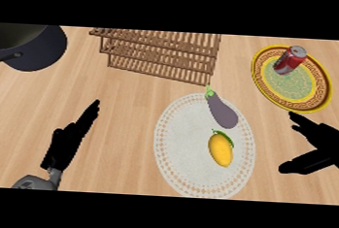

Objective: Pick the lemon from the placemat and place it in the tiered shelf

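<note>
The counter is pale wood with a light grain, running across the whole view; nothing of the room beyond it shows.

A round, off-white placemat with a patterned rim lies at the centre, low in the view. On it sits the lemon — yellow-orange, with a small green leaf at its upper end; just above it, at the mat's upper right edge, lies a purple eggplant, apart from the lemon.

The wooden slatted shelf stands at the upper middle, its tiers stepping toward the viewer; it is near the mat's far edge but not touching it. At the upper left a dark pot is cut by the edge of the view. At the upper right a yellow plate with a patterned border holds a red can, tilted.

The left hand shows at the lower left, fingers straight and pointing up the counter, holding nothing. The right hand shows at the right edge, just below the plate — fingers spread and thumb out, holding nothing, well right of the lemon.
</note>
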